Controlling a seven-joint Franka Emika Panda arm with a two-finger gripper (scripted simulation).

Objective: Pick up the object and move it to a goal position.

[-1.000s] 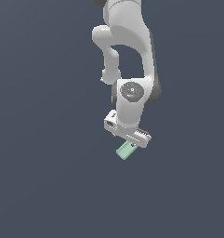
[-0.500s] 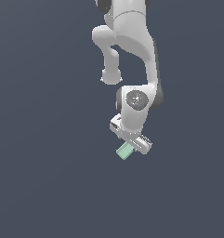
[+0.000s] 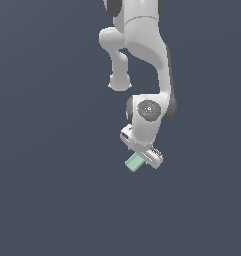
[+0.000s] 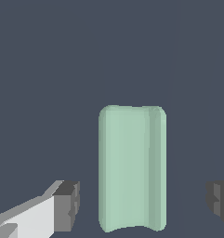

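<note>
Wrist and exterior views of the approach to the block. The block (image 4: pixel 132 168) is judged light and rigid, a plain solid with no soft or fragile parts; its matte finish should give the pads fair friction, so slipping is a small risk provided the squeeze falls on flat faces. The best hold is judged to be across its two long sides at mid-length, since it is narrower than the opening of the hand (image 4: pixel 143 204) and its long faces run parallel to the pads.

Appearance: a small pale mint-green rectangular bar, roughly twice as long as wide, with softly rounded edges and no markings. In the wrist view it stands lengthwise between the two dark fingertips (image 4: pixel 69 203), clear space showing on either side, so nothing touches it yet.

State of the hand: spread wide, one finger at about 9 o'clock of the block's lower end, the other at about 3 o'clock, both apart from it.

Position: in the exterior view the block (image 3: pixel 134 161) lies on the dark surface (image 3: pixel 47 190) at roughly 7 o'clock of the hand (image 3: pixel 143 156), partly covered by it, directly under the bent arm (image 3: pixel 142 60). No goal marker can be made out.
</note>
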